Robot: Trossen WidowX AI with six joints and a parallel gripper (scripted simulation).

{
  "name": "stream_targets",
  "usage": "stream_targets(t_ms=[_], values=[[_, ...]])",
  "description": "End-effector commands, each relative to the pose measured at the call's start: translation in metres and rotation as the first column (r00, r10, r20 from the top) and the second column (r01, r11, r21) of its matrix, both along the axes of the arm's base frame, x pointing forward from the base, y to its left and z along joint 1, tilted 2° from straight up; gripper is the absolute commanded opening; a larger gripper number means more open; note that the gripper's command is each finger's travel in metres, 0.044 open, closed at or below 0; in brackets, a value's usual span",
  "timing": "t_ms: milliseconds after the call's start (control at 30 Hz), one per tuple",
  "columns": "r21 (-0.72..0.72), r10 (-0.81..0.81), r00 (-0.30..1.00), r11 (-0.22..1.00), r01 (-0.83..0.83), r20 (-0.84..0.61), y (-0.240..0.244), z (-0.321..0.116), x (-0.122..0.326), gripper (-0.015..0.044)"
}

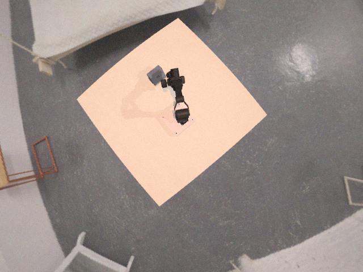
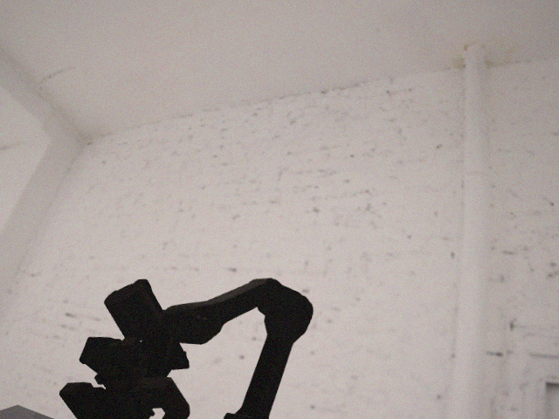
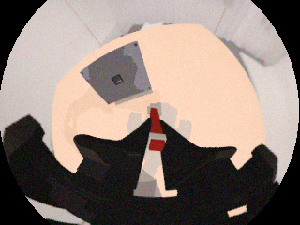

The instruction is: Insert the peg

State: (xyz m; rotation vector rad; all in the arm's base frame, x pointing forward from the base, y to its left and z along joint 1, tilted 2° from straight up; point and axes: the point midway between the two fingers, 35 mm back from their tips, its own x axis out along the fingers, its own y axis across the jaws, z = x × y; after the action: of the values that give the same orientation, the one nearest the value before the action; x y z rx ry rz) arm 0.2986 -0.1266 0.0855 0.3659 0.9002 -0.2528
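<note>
From above, the grey sloped panel (image 1: 155,75) is seen in the upper part of the peach table (image 1: 205,140), a little left of centre, well in from every edge, with broad bare surface on all sides. Just to its right the gripper (image 1: 164,84) is found, the dark arm (image 1: 178,93) running back to its base (image 1: 181,115) on a pale square plate near the middle of the table.

In the exterior view the arm (image 2: 266,342) is given only as a black silhouette against a speckled white wall; a sliver of the panel's corner (image 2: 17,412) is caught at the lower left, and neither table nor peg is shown.

Only in the wrist view is the peg (image 3: 154,150) revealed: a slim, tapering shaft, pale with red bands, clamped between the narrowly set dark fingers and pointing forward. Its tip is held short of the panel (image 3: 119,77), which lies up and to the left, flat-faced and matte, with a small dark square hole (image 3: 116,79) near its centre. Peg and panel are apart.
</note>
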Motion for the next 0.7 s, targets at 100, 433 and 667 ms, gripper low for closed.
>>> stream_targets(t_ms=[100,433,667], values=[[-0.015,0.025,0.999,1.0,-0.025,0.034,0.003,-0.0003,-0.0004,0.0],[-0.039,0.055,0.995,0.998,-0.052,0.084,0.0065,0.0003,-0.0005,0.0],[-0.058,0.076,0.99,0.996,-0.07,0.117,0.009,0.0009,-0.0009,0.0]])
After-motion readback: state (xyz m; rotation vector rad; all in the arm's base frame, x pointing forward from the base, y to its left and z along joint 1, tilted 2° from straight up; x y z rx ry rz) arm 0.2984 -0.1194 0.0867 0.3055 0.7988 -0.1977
